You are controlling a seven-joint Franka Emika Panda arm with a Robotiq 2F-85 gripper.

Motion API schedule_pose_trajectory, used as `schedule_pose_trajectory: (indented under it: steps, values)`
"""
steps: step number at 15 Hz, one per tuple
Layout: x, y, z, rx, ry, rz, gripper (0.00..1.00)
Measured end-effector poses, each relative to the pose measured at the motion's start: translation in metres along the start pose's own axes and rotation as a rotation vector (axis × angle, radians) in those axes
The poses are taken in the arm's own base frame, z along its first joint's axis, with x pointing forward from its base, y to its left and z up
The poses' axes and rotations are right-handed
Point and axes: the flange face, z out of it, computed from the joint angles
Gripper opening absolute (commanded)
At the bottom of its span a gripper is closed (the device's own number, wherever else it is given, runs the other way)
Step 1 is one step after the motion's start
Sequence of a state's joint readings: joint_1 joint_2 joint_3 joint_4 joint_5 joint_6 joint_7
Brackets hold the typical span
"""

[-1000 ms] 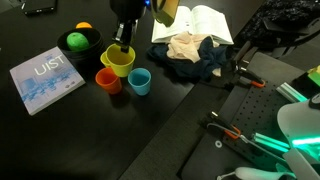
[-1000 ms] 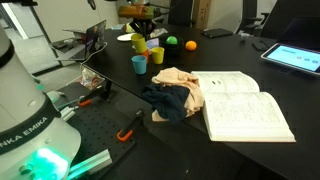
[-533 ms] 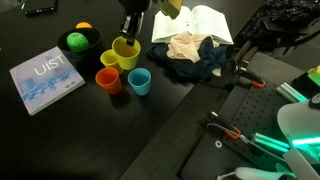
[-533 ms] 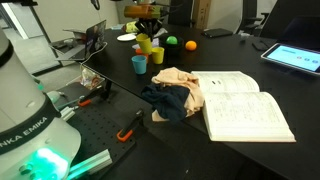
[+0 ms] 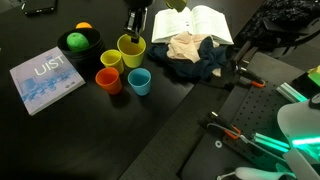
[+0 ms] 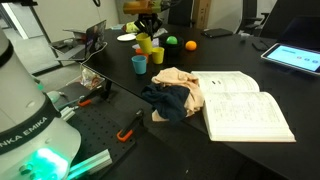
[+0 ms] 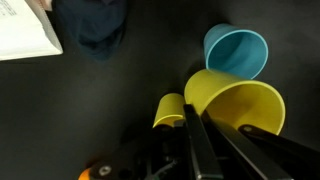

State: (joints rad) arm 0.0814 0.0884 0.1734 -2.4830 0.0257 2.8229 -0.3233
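Note:
My gripper [image 5: 133,35] is shut on the rim of a large yellow cup [image 5: 131,48], holding it tilted a little above the black table. In the wrist view one finger [image 7: 192,142] lies outside the yellow cup [image 7: 235,100] and the other sits inside it. Just beside it, on the table, stands a smaller yellow cup [image 5: 111,60] [image 7: 169,110]. An orange cup [image 5: 108,80] and a blue cup [image 5: 139,81] [image 7: 237,50] stand close by. In the exterior view from the far side, the gripper [image 6: 147,28] holds the yellow cup [image 6: 146,43] behind the blue cup [image 6: 140,64].
A black bowl [image 5: 78,44] holding a green ball sits next to the cups, with a pale blue book [image 5: 45,78] in front of it. A heap of cloth [image 5: 195,55] and an open book [image 5: 195,20] lie on the other side. Tools lie on the perforated board [image 5: 250,130].
The gripper has carried the large yellow cup a little away from the orange cup, towards the cloth. The smaller yellow cup stays on the table.

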Motion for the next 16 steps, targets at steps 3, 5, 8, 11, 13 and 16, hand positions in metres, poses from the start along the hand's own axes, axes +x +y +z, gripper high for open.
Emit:
schedule_pose_trajectory:
  steps: [3, 5, 8, 11, 13, 16]
  values:
    - [-0.008, -0.002, -0.001, 0.009, -0.055, 0.012, 0.01]
    - [-0.013, -0.006, -0.001, 0.019, -0.088, 0.020, 0.01]
    - [-0.017, -0.014, 0.000, 0.031, -0.128, 0.022, 0.01]
    - [-0.019, -0.025, 0.003, 0.043, -0.154, 0.015, 0.01]
    - [-0.017, -0.032, 0.002, 0.048, -0.153, 0.006, 0.01]
    - [-0.011, -0.042, -0.003, 0.064, -0.138, 0.016, 0.01]
